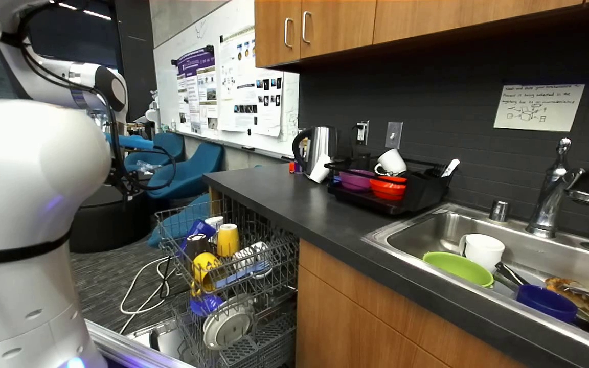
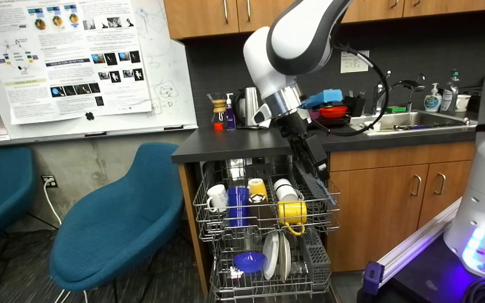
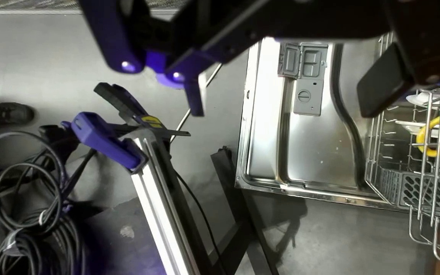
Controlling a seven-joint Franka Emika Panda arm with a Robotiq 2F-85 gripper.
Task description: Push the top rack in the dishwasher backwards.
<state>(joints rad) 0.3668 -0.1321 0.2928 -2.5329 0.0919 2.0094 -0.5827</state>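
Plainly, the built-in, metal-lined dishwasher (image 3: 315, 149) stands open; its shallow grey wire-grid top rack (image 2: 219, 221) juts out above the lower wire rack (image 2: 267, 290). Near the top rack hang black jaws, spread wide, and a tilted yellow mug (image 2: 292, 212) sits among its tines.

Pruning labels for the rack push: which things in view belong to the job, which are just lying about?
Job: gripper, top rack, cups loaded in it, dishwasher.
Lying about: kettle, green bowl, white plates, teal chair, coiled cables.
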